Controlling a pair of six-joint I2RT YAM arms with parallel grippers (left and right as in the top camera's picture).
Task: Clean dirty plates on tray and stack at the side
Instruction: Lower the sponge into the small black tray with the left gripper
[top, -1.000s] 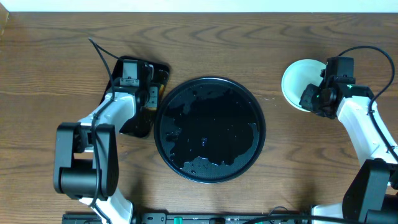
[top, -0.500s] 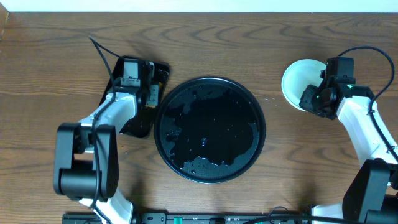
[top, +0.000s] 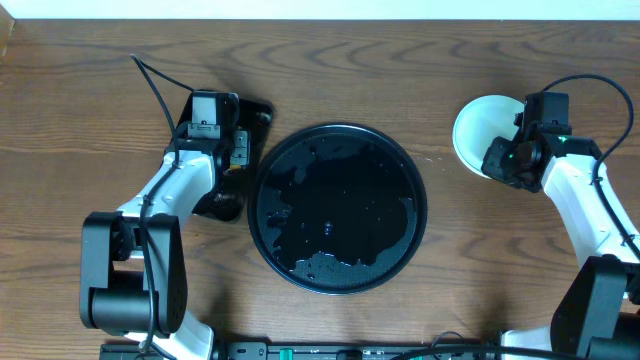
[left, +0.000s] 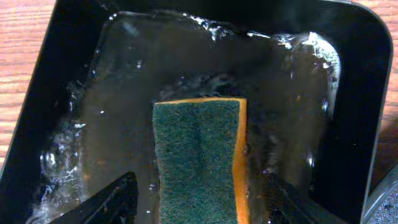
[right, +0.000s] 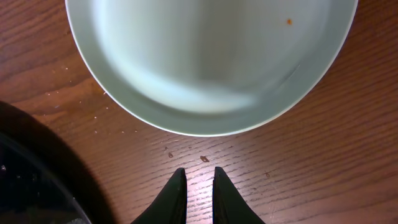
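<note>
Straddling the sponge (left: 198, 149), left gripper (left: 199, 202) stands wide, empty; sponge's long axis runs up-frame in small rectangular tray (left: 357, 112); right gripper (right: 199, 186) narrow, empty, plates (right: 211, 62) just above, apart.

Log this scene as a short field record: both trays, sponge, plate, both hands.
tray: round, black, wet, no plates on it
small tray: left of the tray, holds water
sponge: lies green side up in the small tray
plate: pale, on the table right of the tray, one orange speck
left hand: open, fingers either side of the sponge, not gripping it
right hand: nearly closed, empty, over bare table just short of the plate
</note>
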